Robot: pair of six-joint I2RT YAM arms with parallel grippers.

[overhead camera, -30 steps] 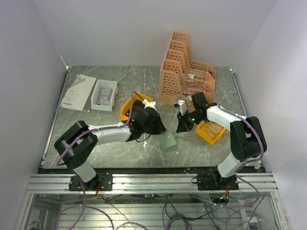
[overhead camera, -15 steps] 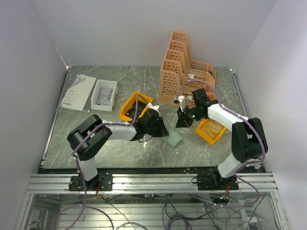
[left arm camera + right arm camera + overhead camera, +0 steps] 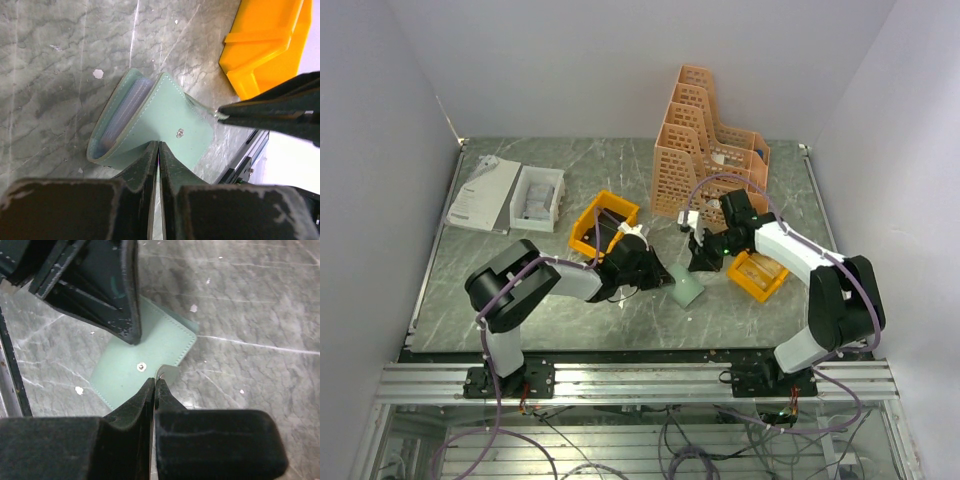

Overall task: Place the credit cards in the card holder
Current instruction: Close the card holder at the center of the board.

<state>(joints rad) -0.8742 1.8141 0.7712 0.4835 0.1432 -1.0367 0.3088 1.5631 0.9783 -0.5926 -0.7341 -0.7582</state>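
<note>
Left claw [image 3: 157,145] has its two fingers drawn almost together, only a thin slit between them, nipping the near edge of the card holder [image 3: 172,117]. Right claw [image 3: 152,385] is pressed closed on the small pale tab [image 3: 169,373] that sticks out from the holder's cover, just beside the round snap [image 3: 179,133]. The grey-green holder lies on the marbled desk [image 3: 520,300] between the two arms, its cover lifted a little so that bluish sleeves show inside along one side. An orange bin [image 3: 265,45] stands close by on the right arm's side, and a tall peach lattice rack [image 3: 705,140] rises behind it
</note>
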